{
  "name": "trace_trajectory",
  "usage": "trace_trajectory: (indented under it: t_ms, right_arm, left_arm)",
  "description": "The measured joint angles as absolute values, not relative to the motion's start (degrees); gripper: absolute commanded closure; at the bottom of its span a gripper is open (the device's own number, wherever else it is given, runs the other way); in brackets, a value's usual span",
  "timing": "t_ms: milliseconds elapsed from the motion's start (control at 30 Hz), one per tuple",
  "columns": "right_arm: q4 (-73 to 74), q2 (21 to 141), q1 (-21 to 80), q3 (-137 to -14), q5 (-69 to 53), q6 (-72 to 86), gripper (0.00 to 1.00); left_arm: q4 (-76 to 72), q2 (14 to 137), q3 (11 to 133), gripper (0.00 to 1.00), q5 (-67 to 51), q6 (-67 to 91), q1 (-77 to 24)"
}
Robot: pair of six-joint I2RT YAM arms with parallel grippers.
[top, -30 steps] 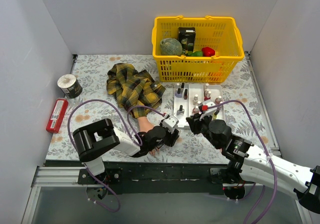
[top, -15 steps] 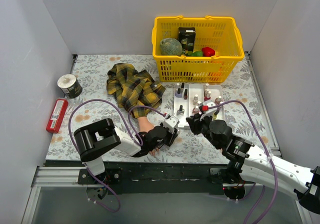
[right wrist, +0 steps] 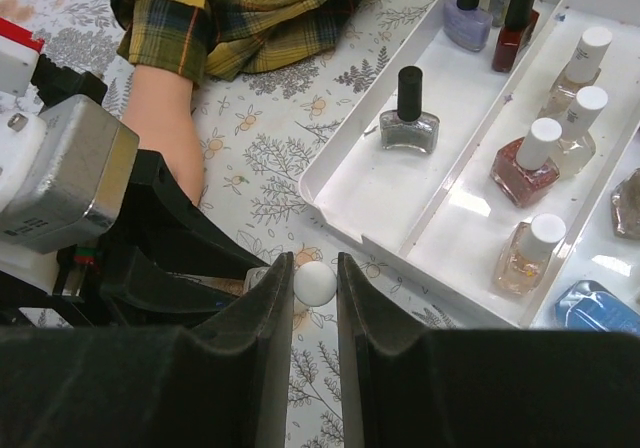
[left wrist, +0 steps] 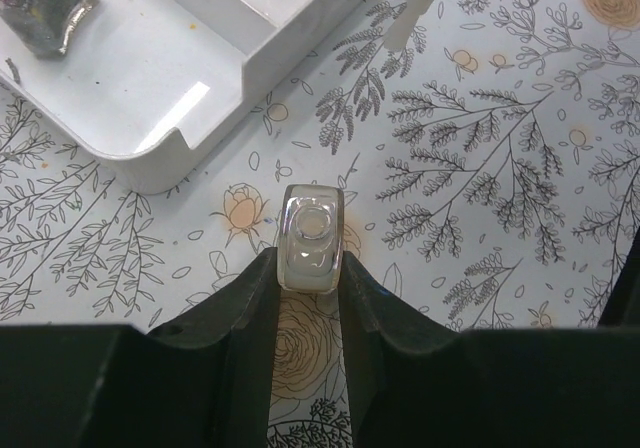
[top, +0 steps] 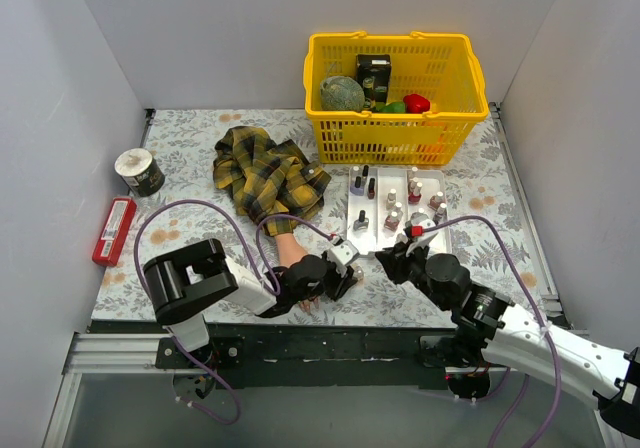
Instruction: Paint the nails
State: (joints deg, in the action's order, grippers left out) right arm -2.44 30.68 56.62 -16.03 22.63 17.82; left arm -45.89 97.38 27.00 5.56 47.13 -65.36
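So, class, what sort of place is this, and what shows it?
Probably a robot lab bench staged as a nail station: plain grey walls, a tray of polish bottles, a sleeved mannequin hand.

Read nothing legible. Saw faint markings on the red packet [top: 114,230], the round tin [top: 139,171] and the black box [top: 373,73] in the basket [top: 400,133], all too small.

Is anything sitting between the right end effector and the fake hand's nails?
Yes. The left end effector, shut on a small bottle, lies over the mannequin hand's fingers, directly ahead of the right end effector. The fingertips poke out past it.
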Motion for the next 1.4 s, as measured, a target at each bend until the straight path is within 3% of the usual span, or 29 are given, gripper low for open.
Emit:
trace_trajectory:
  t_ms: [300,800,1400]
  right_arm:
    - [-2.20,27.55,56.58,-13.10,18.79,19.53,0.99]
    - [-6.52,34.06,56.58,-12.82,10.33,19.33,0.99]
    - [-8.16,35.38,56.58,-12.82,10.98,19.29,0.99]
  left_arm:
    - [-46.41,96.60,25.82,0.79,2.24,44.82,-65.36]
    - [-45.56,96.60,26.33,0.79,2.15,44.29,-65.67]
    - [-44.10,96.60,27.29,0.80,2.48,44.31,-67.07]
